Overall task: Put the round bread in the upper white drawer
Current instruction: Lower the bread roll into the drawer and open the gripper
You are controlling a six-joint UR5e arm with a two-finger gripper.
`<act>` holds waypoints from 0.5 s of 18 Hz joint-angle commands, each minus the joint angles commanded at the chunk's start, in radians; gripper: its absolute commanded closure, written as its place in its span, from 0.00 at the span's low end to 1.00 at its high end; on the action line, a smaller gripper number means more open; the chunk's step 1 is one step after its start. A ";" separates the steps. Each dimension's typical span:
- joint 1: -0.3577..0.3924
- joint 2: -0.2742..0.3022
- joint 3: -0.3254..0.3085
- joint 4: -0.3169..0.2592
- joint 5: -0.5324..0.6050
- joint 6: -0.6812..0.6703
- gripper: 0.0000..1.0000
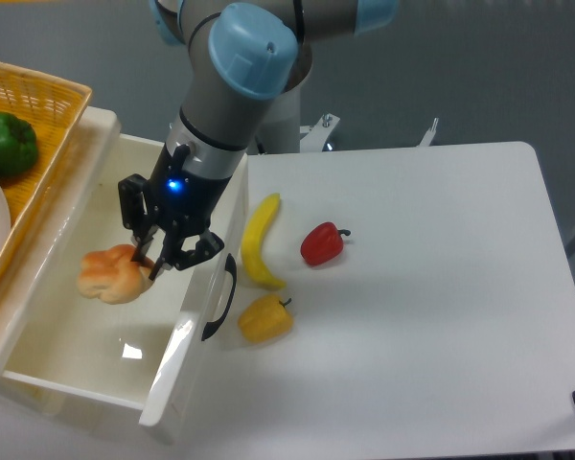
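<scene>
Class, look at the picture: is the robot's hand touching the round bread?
Touching. The fixed camera view shows the hand closed on the right edge of the round bread, holding it inside the upper white drawer, with no gap between them.

A robotics lab, by the look of it: a plain white table (441, 316) against a bare grey wall, the arm's pedestal bolted behind the gripper (153, 261). Right of it lie what are probably toy props, a banana (257, 240) and red pepper (321, 243).
</scene>
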 joint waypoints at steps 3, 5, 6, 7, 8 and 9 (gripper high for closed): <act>-0.003 -0.003 -0.006 -0.002 0.021 -0.003 0.15; -0.008 -0.002 -0.009 0.002 0.028 -0.005 0.09; -0.008 -0.002 -0.011 0.003 0.028 -0.008 0.07; -0.008 -0.002 -0.012 0.003 0.028 -0.009 0.05; -0.008 -0.002 -0.011 0.002 0.028 -0.011 0.03; -0.008 -0.002 -0.011 0.002 0.028 -0.011 0.02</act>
